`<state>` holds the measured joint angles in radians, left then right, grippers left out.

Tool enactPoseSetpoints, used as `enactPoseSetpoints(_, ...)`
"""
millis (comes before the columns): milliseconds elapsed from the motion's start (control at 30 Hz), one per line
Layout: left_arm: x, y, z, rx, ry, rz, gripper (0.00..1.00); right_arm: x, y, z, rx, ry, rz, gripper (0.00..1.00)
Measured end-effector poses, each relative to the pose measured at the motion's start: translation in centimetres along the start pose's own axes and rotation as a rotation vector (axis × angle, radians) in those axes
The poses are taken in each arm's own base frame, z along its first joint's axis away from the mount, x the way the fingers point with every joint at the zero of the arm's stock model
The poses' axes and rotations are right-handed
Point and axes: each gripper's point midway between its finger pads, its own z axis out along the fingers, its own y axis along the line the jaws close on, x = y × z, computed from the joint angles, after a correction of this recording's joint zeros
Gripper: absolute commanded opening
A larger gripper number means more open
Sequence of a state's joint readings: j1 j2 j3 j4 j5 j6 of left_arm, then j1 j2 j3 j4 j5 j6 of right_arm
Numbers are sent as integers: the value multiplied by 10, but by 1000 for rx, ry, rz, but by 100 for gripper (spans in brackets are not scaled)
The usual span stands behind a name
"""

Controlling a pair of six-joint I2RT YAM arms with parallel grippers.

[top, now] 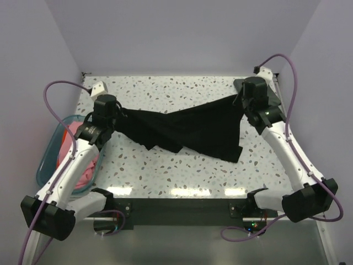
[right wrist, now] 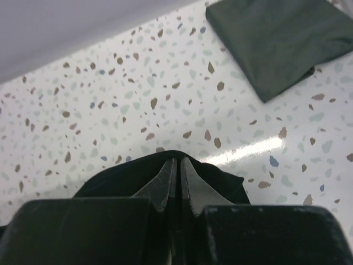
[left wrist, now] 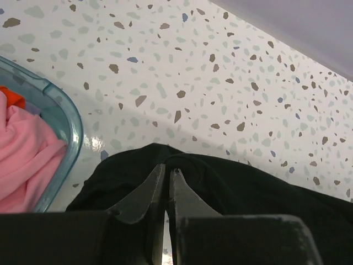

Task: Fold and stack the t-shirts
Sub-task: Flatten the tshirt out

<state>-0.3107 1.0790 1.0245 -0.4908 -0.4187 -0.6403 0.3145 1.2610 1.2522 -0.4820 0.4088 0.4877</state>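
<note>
Since your left claw (left wrist: 167, 168) and right claw (right wrist: 177, 161) both pinch the shirt (top: 187, 130), you seem to be spreading it; next, pull it flat on the bench (top: 182, 176).

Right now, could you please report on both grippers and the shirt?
Left gripper, right gripper: both shut on black t-shirt. Shirt stretched between them over table. Folded grey-green shirt far right, not obstructing.

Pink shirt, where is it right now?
In the top view, the pink shirt lies inside the teal tub at the table's left edge, right beside the left arm.
</note>
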Motion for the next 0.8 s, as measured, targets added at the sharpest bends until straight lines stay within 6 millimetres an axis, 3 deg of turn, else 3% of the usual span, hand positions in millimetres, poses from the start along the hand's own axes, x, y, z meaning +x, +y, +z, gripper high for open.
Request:
enactPoseSetpoints(100,-16,-5,4,9,-11,-16,0,-44,0,-10,0,-72,39,0)
enactPoseSetpoints(200,-41,-17,16,40,-36,-53,0,-101,12,-17,-27,-173,79,0)
enactPoseSetpoints(367,-106,-52,40,133,-121,-115,0,-176,36,-22,-90,-309,107,0)
enactPoseSetpoints(467,-153,-76,35,220,-214,-135,0,-214,47,-30,-126,-382,115,0)
enactPoseSetpoints(533,-173,-85,23,265,-268,-144,0,-227,50,-37,-143,-415,120,0)
enactPoseSetpoints(633,-178,-85,5,307,-314,-153,0,-220,43,-50,-155,-428,127,0)
enactPoseSetpoints(700,-152,-69,-1,300,-293,-157,11,-188,31,-53,-154,-373,126,0)
enactPoseSetpoints(733,-129,-57,0,287,-260,-159,32,-166,25,-53,-164,-350,137,0)
enactPoseSetpoints(800,-67,-29,6,254,-167,-164,58,-92,3,-45,-153,-227,146,6)
